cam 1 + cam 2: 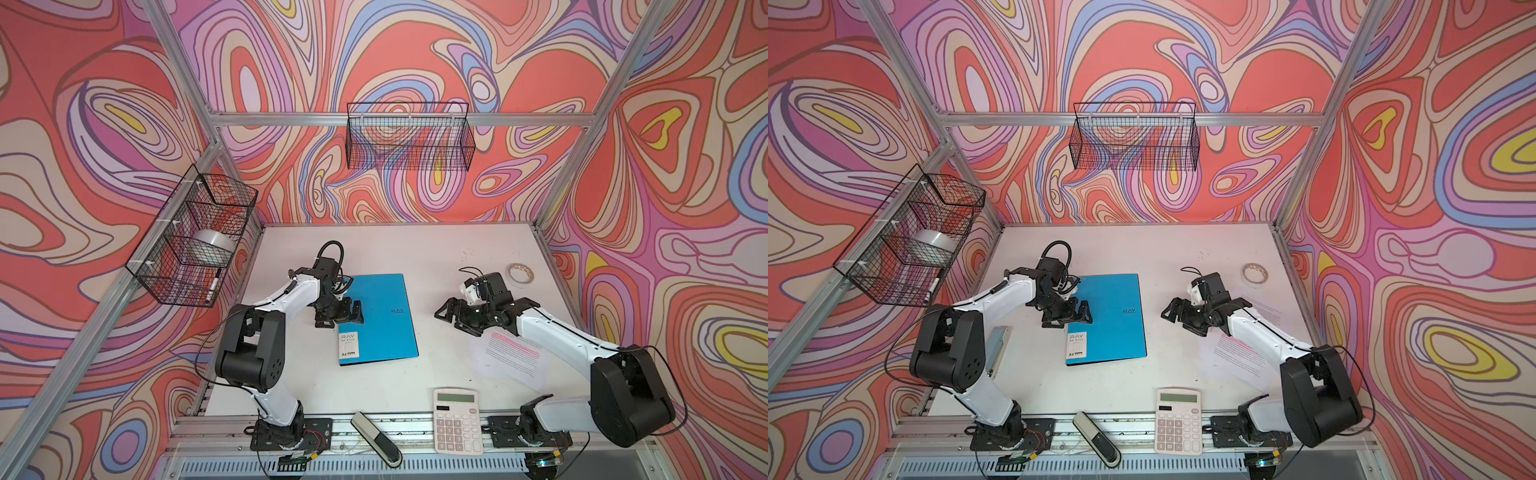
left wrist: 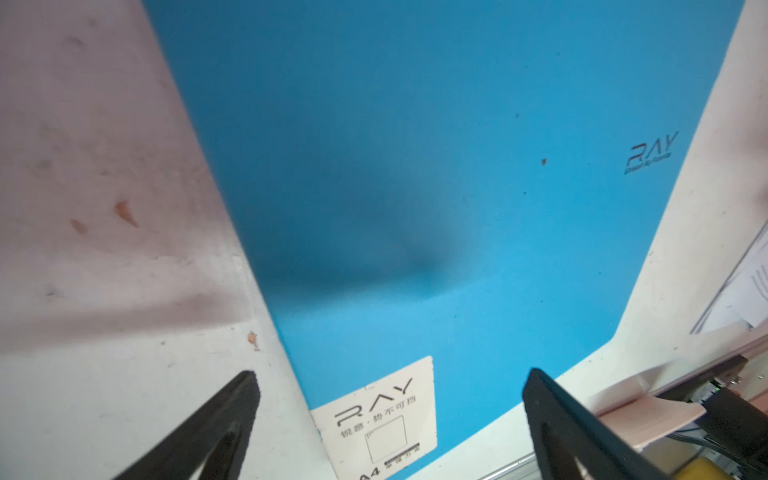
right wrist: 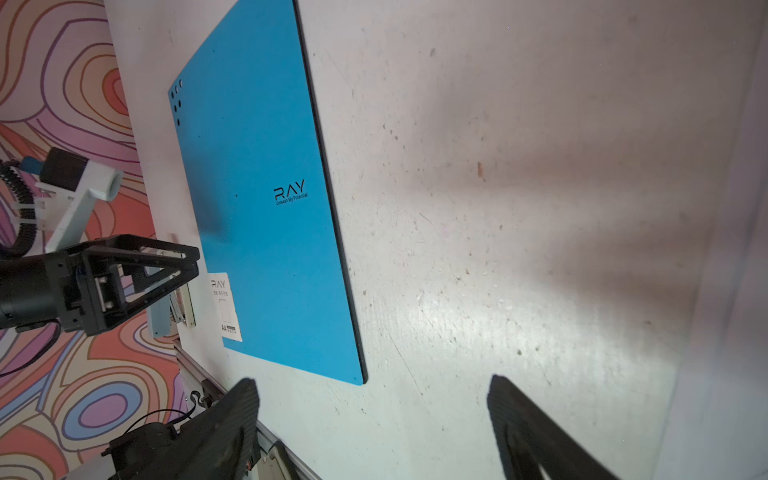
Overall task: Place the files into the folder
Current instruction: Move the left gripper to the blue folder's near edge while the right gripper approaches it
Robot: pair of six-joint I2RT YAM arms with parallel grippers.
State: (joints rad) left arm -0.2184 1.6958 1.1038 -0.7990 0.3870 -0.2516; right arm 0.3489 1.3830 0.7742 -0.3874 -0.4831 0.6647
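The blue folder (image 1: 386,328) (image 1: 1117,332) lies shut and flat mid-table, its white label at the near left corner. My left gripper (image 1: 347,319) (image 1: 1069,319) hovers open over the folder's left edge. In the left wrist view its jaws (image 2: 392,374) straddle the label corner of the folder (image 2: 415,187), with nothing between them. The files (image 1: 513,353) (image 1: 1241,359), white sheets with pink-marked text, lie right of the folder, partly under my right arm. My right gripper (image 1: 457,318) (image 1: 1179,315) (image 3: 372,381) is open over bare table between folder (image 3: 266,228) and files.
A white calculator (image 1: 457,419) sits at the front edge, with a grey-black stapler-like item (image 1: 376,440) on the front rail beside it. A tape roll (image 1: 519,274) lies at the back right. Wire baskets hang on the left wall (image 1: 195,237) and back wall (image 1: 409,135).
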